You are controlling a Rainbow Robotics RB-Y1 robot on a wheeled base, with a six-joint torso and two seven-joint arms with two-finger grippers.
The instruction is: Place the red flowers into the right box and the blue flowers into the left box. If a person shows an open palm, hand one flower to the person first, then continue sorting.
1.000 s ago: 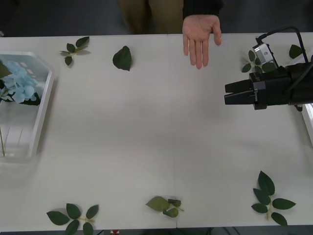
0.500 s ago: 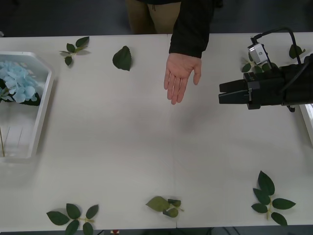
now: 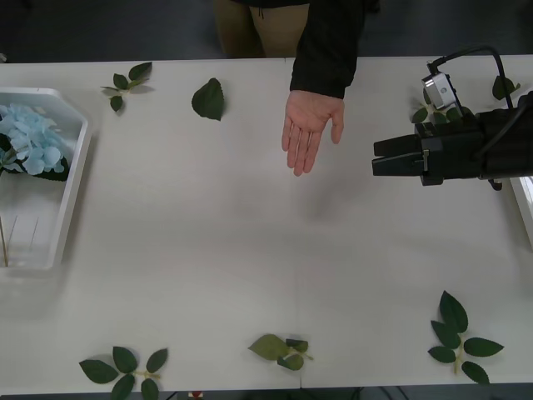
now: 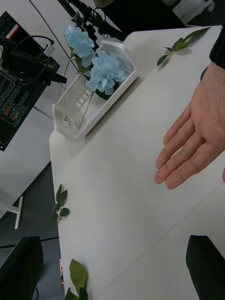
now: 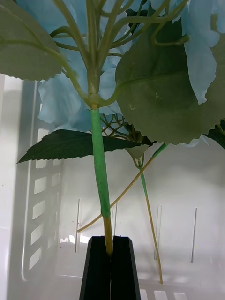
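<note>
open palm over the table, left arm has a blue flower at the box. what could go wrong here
The left gripper is shut on a blue flower's stem over the left box; dropping it there would ignore the person's open hand. The open, empty right gripper sits close to that hand and could bump it.

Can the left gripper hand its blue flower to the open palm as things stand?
Probably yes. The left gripper is shut on a blue flower stem over the left box; bare table lies between it and the person's hand.
</note>
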